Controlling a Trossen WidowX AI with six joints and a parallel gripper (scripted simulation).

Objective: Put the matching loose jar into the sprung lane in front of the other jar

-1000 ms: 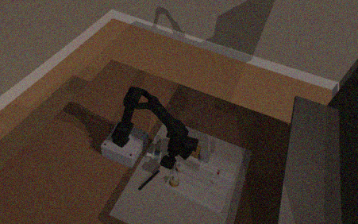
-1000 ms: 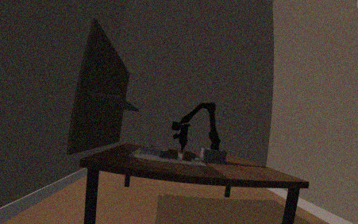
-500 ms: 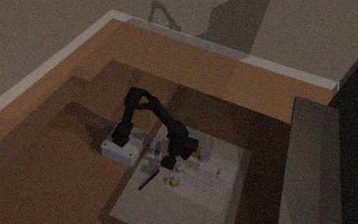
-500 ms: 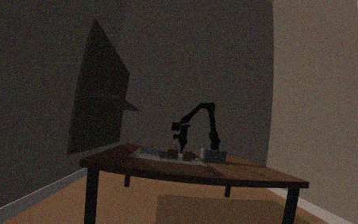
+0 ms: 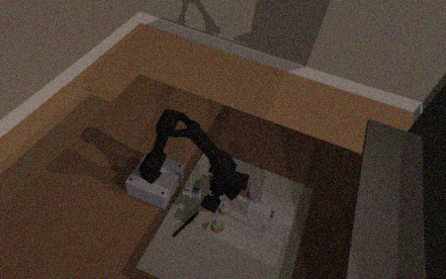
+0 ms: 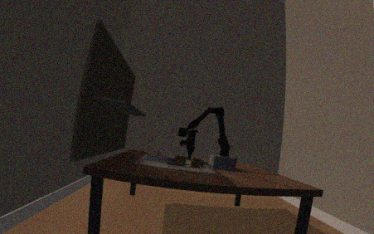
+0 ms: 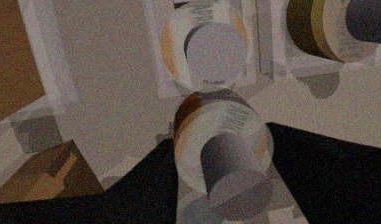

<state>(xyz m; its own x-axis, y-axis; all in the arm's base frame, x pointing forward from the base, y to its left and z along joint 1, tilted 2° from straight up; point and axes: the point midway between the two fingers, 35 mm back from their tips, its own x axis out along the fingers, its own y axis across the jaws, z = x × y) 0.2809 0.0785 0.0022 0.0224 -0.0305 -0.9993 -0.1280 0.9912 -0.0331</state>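
Note:
My gripper (image 7: 219, 139) (image 5: 221, 200) (image 6: 189, 154) is shut on a jar (image 7: 216, 135) with an orange and white label and a grey lid. In the wrist view the dark fingers flank it at the bottom. Just beyond it a matching jar (image 7: 211, 50) with an orange and white label stands in the sprung lane, between pale lane walls (image 7: 265, 47). The held jar hangs in front of that lane's mouth, close to the lane jar. I cannot tell whether they touch. The pusher plate is hidden behind the lane jar.
Another jar (image 7: 328, 25) with an olive and yellow label sits in a neighbouring lane at the upper right. On the white mat (image 5: 257, 242) lie a black pen (image 5: 185, 225) and a small jar (image 5: 217, 227). The arm's white base (image 5: 154, 185) stands left of the mat on the wooden table (image 6: 261, 182).

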